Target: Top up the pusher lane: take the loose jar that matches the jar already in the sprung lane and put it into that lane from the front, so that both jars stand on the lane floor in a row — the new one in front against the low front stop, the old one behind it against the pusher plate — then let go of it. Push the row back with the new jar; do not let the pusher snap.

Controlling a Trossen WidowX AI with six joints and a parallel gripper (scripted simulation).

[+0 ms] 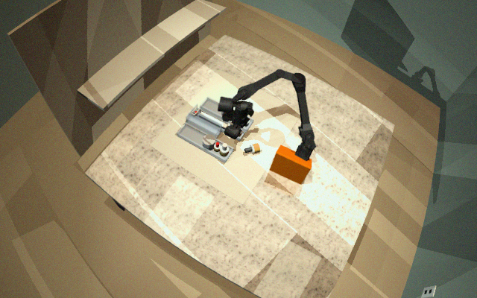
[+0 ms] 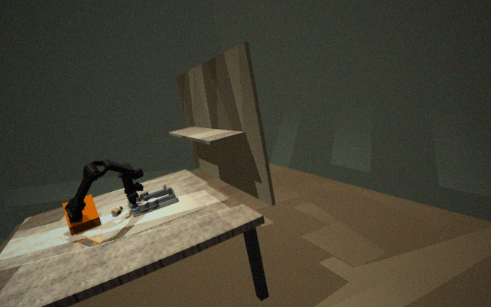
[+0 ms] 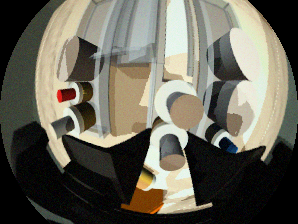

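Observation:
My gripper (image 1: 238,131) (image 2: 133,203) (image 3: 167,133) points down at the front of the grey rack, shut on a white-shouldered jar with a grey cap (image 3: 171,150). This jar looks roughly upright. Directly behind it in the wrist view, a similar jar (image 3: 185,111) with a grey-sided, tan-topped cap stands in the narrow lane (image 3: 176,30). The two jars look close together; whether they touch is unclear. The fingers hide the held jar's lower part, so I cannot tell whether it rests on the lane floor. The front stop and pusher plate are not clearly visible.
Left in the wrist view stand a red-capped jar (image 3: 86,92), a grey-capped jar (image 3: 86,116) and a large dark jar (image 3: 90,60). Right are two large jars (image 3: 217,57) (image 3: 216,105) and a blue-capped jar (image 3: 214,133). An orange-labelled jar (image 1: 256,148) (image 2: 116,211) lies near the orange block (image 1: 290,166) (image 2: 85,214).

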